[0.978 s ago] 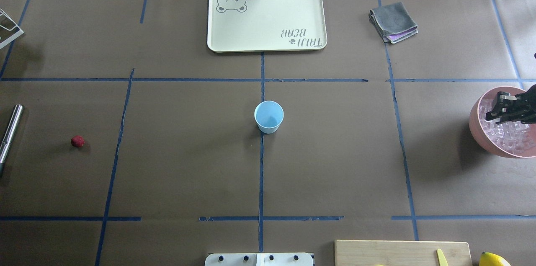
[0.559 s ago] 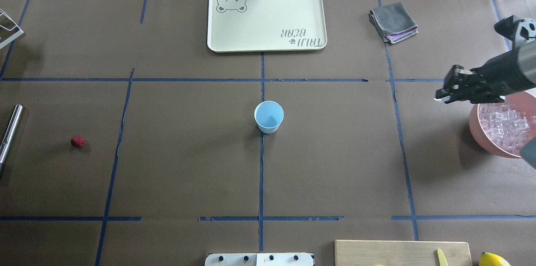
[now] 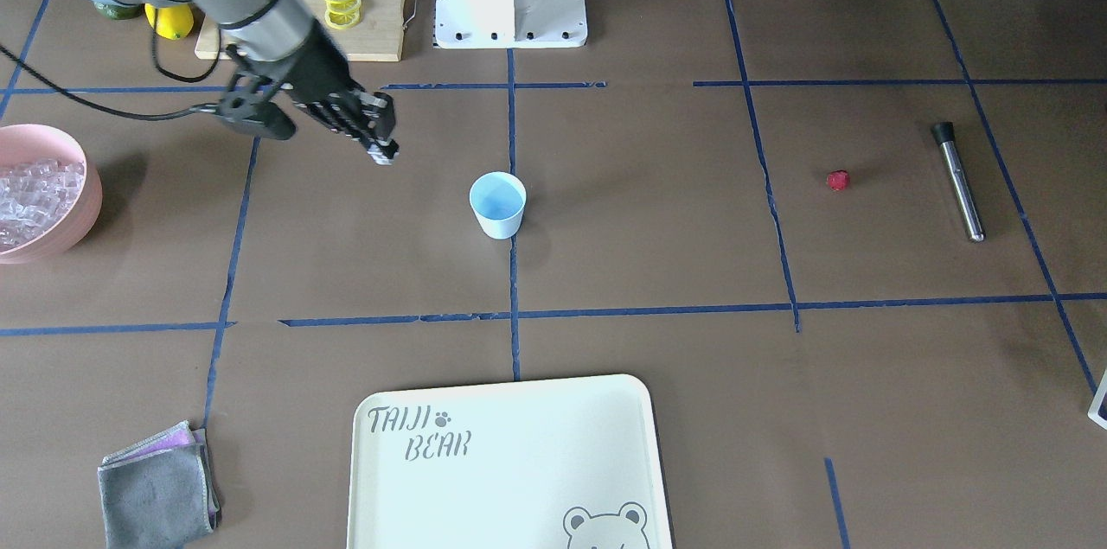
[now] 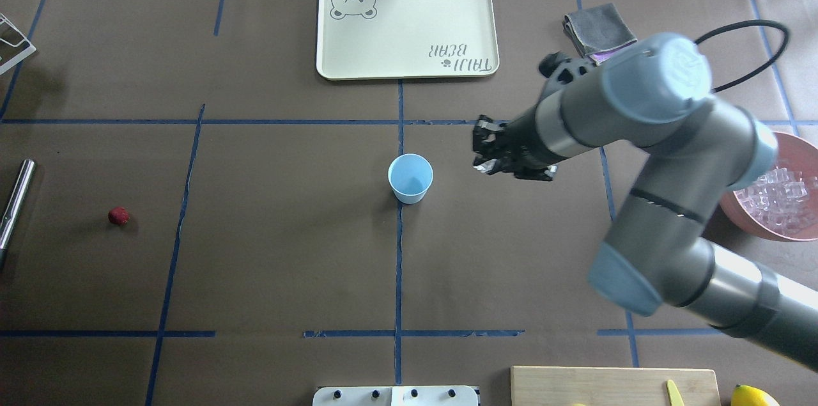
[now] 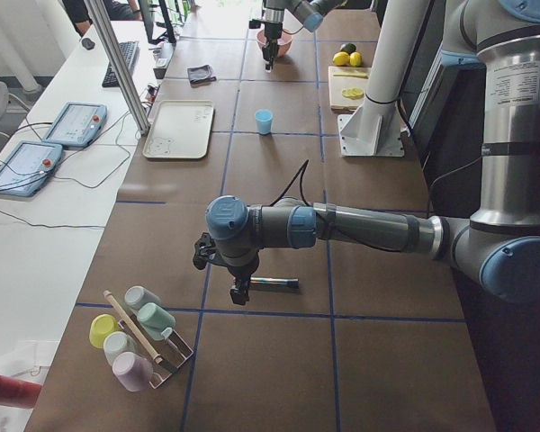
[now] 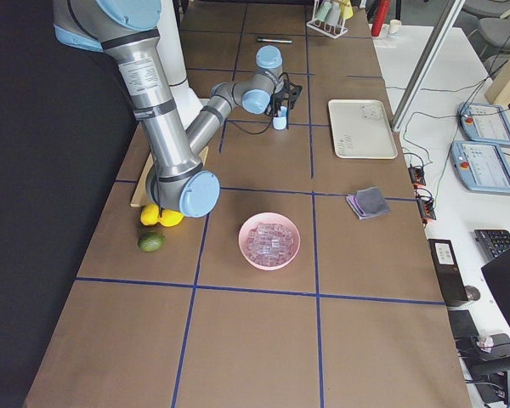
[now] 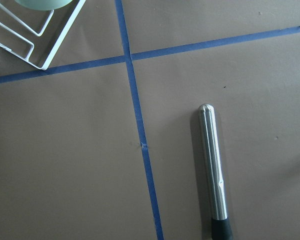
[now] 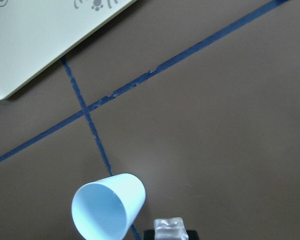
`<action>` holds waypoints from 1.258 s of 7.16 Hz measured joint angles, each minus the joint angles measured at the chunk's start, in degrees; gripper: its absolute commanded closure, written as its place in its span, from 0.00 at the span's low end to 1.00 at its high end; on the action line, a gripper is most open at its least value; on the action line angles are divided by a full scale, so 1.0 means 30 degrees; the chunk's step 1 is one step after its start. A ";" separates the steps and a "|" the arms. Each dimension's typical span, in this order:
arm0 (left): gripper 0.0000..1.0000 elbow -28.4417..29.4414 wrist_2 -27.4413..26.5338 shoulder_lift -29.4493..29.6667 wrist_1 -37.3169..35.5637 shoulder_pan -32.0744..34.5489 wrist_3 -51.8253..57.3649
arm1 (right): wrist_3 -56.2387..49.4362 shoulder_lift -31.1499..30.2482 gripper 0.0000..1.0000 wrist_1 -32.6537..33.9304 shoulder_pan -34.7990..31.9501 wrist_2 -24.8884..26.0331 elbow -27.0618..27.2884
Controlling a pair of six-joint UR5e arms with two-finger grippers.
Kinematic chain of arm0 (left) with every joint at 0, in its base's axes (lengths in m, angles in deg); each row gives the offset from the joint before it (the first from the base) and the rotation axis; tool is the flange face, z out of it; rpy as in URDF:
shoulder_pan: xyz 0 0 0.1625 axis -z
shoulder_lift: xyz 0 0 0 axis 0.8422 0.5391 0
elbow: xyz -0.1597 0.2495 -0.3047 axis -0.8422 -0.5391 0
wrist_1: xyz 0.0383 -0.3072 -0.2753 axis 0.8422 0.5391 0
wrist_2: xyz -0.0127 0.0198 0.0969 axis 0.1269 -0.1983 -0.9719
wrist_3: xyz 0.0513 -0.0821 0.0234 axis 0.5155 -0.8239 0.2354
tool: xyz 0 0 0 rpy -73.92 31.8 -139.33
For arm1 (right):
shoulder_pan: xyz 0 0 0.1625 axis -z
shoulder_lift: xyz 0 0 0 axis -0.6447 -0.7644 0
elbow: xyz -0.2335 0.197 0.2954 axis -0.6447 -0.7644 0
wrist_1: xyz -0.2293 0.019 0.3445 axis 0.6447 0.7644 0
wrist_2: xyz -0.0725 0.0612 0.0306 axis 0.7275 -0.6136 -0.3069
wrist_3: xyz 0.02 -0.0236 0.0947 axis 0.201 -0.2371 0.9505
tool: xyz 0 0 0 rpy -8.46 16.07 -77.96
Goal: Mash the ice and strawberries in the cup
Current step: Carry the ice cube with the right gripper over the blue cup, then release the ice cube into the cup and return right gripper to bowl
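Observation:
The light-blue cup [image 4: 409,178] stands upright and empty at the table's centre. My right gripper [image 4: 484,156] hovers just to its right, shut on one clear ice cube [image 8: 169,229]; the right wrist view shows the cube close beside the cup [image 8: 107,212]. More ice [image 4: 783,195] fills the pink bowl [image 4: 735,208] at the far right. The small red strawberry [image 4: 118,216] lies alone on the left side. My left gripper [image 5: 238,292] shows only in the exterior left view, above a metal rod, and is open.
A cream tray [image 4: 406,25] lies behind the cup, with a folded grey cloth [image 4: 591,25] to its right. A metal rod [image 4: 16,201] rests at the left edge. Near the robot base are a cutting board [image 3: 303,4] with lemon slices and whole lemons [image 3: 173,20].
My right gripper rose out of the pink bowl holding an ice cube and swung left across the table to just beside the cup. The cup and strawberry have not moved.

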 measured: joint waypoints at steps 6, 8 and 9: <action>0.00 0.0003 0.0000 -0.0052 -0.0001 0.0000 0.0014 | 0.0844 0.3455 0.00 0.0919 0.1865 0.2476 -0.3482; 0.00 0.0004 0.0000 -0.0053 -0.0001 0.0000 0.0013 | 0.0896 0.3512 0.00 0.0967 0.1886 0.2475 -0.3631; 0.00 0.0008 0.0000 -0.0053 0.0000 -0.0001 0.0020 | 0.0849 0.3477 0.00 0.0975 0.1761 0.2298 -0.3576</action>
